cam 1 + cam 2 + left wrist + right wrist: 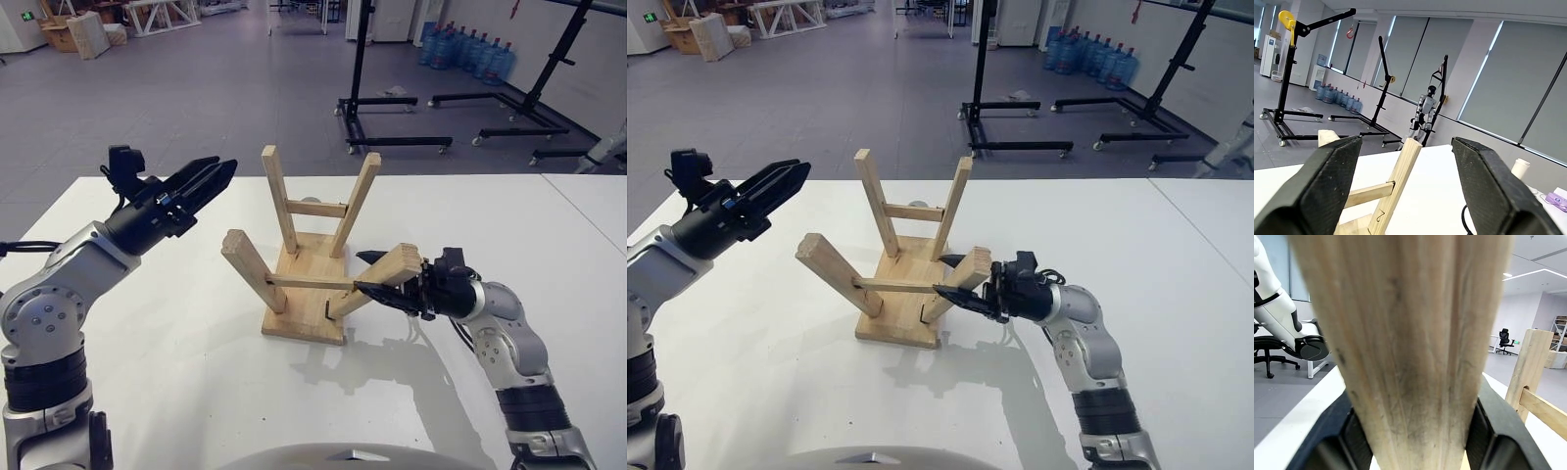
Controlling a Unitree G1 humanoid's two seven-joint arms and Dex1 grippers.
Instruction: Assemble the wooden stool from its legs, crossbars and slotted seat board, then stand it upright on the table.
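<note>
- Closest up is the near right leg (1400,357) of the stool. The right gripper (361,272) holds it, with its jaws clamped on the wood from both sides.
- That leg leans out to the right, rising well above the white surface (176,333).
- The stool (312,257) is upside down near the middle of the surface. Its seat board (304,321) lies flat.
- Two far legs (278,196) stick up, with the far crossbar (315,209) between them.
- The near left leg (251,266) leans out to the left. The near crossbar (309,284) runs from it to the held leg.
- The left gripper (223,176) is up in the air, left of the stool and not touching it. Its jaws are apart with nothing in them, and they point toward the far legs.
- Behind the surface, black frames on wheels (397,142) stand on the grey floor.
</note>
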